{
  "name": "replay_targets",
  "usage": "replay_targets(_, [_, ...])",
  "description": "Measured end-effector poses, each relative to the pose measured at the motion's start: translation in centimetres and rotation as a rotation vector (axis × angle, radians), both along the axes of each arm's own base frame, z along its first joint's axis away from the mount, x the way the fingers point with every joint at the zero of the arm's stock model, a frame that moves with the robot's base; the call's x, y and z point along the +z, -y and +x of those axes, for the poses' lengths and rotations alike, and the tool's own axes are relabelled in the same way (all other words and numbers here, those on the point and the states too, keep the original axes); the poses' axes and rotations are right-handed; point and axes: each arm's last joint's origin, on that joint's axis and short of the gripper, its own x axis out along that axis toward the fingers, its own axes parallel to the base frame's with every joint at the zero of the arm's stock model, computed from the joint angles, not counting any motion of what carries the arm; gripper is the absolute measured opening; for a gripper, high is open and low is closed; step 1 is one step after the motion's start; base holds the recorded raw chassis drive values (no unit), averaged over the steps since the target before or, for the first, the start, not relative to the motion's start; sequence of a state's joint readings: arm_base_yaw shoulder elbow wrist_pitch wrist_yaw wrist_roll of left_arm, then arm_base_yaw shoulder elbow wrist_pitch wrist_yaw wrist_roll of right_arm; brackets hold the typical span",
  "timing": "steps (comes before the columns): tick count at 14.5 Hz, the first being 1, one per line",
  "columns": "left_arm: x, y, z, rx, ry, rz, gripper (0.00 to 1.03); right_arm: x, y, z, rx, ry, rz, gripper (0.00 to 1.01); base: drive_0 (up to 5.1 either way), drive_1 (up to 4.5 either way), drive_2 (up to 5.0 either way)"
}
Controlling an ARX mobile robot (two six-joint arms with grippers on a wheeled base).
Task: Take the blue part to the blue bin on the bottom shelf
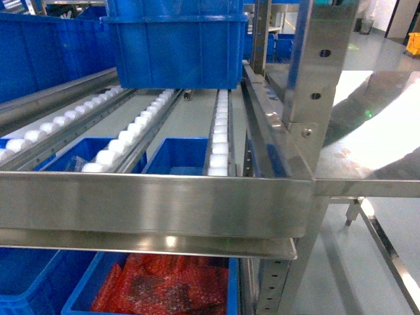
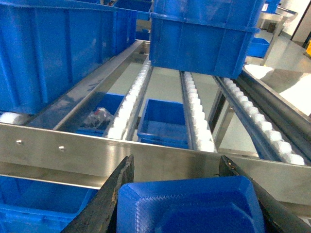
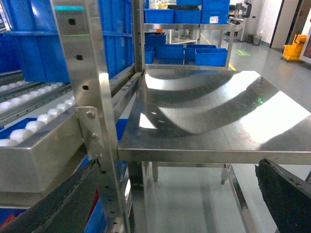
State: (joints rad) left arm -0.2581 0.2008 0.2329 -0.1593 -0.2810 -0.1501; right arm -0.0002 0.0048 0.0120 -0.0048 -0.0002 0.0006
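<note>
The blue part, a dark blue blocky piece, fills the gap between the two black fingers of my left gripper, which is shut on it. It hangs just in front of the riveted steel front rail of a roller level. Below that rail at the left lies the blue bin with a smooth blue inside. The bottom shelf under it is hidden. My right gripper is open and holds nothing, out beside the rack's corner post. Neither gripper shows in the head view.
A like crate with red crinkly bags sits right of the blue bin. White roller tracks run back to a big blue crate. More blue crates show through the rollers. A shiny steel table stands to the right.
</note>
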Motion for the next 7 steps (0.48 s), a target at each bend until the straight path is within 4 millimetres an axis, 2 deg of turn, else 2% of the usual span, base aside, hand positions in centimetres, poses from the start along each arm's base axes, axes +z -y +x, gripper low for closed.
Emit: replay_targets(7, [0.0,0.0,0.0,0.0,0.0,0.0,0.43,0.0,0.0,0.0,0.0,0.0,0.0,0.98,-4.9,2.51,2.5])
